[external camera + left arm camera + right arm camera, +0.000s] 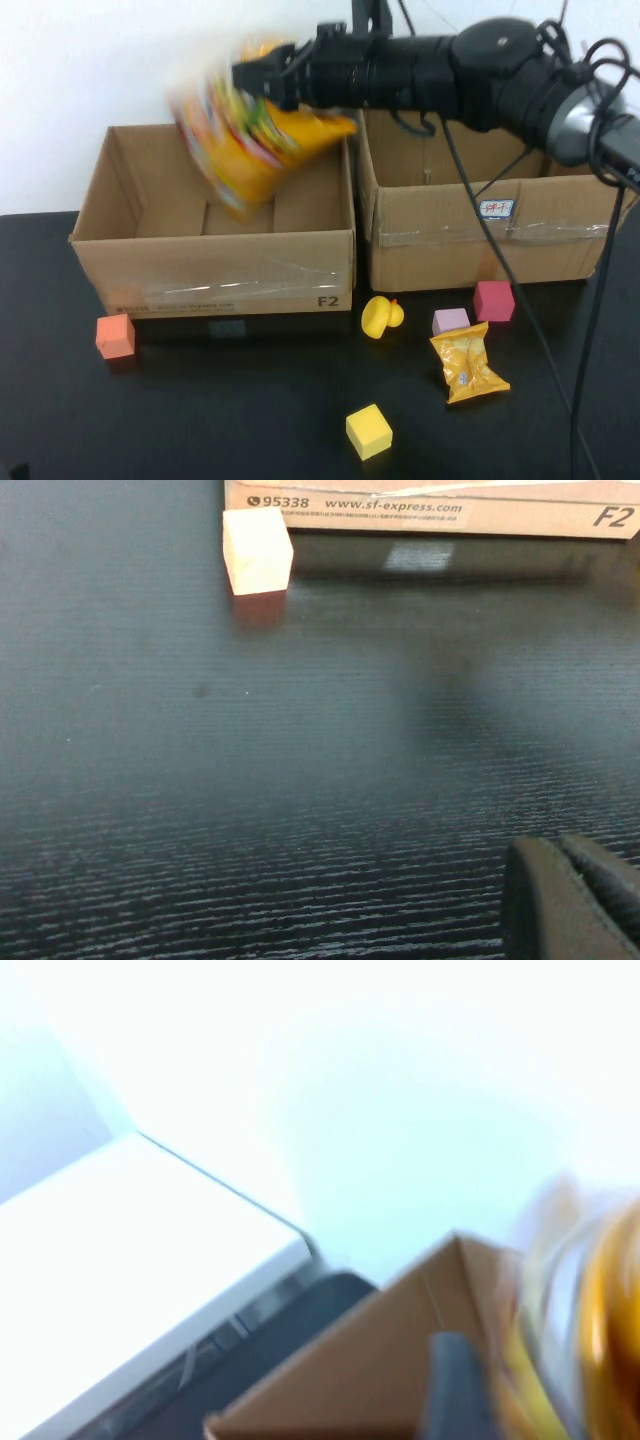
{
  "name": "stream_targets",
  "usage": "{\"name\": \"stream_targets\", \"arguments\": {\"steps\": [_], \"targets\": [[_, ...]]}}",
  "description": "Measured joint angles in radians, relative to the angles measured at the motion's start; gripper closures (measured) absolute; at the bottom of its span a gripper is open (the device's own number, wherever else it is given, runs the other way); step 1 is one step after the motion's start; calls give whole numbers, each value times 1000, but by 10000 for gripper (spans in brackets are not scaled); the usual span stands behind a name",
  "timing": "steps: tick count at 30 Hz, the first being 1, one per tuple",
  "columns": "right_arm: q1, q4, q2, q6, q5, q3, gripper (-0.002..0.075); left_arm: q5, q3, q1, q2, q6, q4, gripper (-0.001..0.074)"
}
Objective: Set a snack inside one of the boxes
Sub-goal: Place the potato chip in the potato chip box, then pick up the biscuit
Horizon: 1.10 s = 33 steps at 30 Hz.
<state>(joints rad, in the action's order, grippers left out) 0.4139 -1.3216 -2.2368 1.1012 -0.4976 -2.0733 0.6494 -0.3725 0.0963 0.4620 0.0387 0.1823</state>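
Right gripper [268, 72], clamped on a snack bag [250, 135] hanging directly above the left box [215, 255]; left gripper [570, 900] parked well above the table, closed and empty.

The black table [220, 420] carries two open cardboard boxes side by side at its far edge, the left box [215, 270] at eleven o'clock and the right box [480, 235] at one o'clock. In front of them lie an orange cube [115, 336] at nine o'clock, a yellow rubber duck [380, 316] near the centre, and a lilac cube [450, 321] touching a small orange snack packet [467, 364] at three o'clock. A pink cube [494, 300] sits just beyond those, and a yellow cube [369, 431] lies at six o'clock.
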Motion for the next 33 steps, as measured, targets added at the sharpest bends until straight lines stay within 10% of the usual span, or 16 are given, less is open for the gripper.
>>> {"name": "stream_targets", "arguments": {"steps": [4, 10, 20, 26, 33], "targets": [[0, 40, -17, -23, -49, 0, 204, 0, 0, 0, 0, -8, 0, 738], [2, 341, 37, -182, -155, 2, 186, 0, 0, 0, 0, -14, 1, 738], [2, 1167, 365, -549, -626, -2, 661, -17, -54, 0, 107, -531, 529, 737], [-11, 1370, 542, -636, -717, 15, 714, -47, -153, 0, 353, -807, 862, 737], [-62, 1429, 773, -730, -710, 279, 718, -94, -298, 145, 703, -751, 763, 737]]}}
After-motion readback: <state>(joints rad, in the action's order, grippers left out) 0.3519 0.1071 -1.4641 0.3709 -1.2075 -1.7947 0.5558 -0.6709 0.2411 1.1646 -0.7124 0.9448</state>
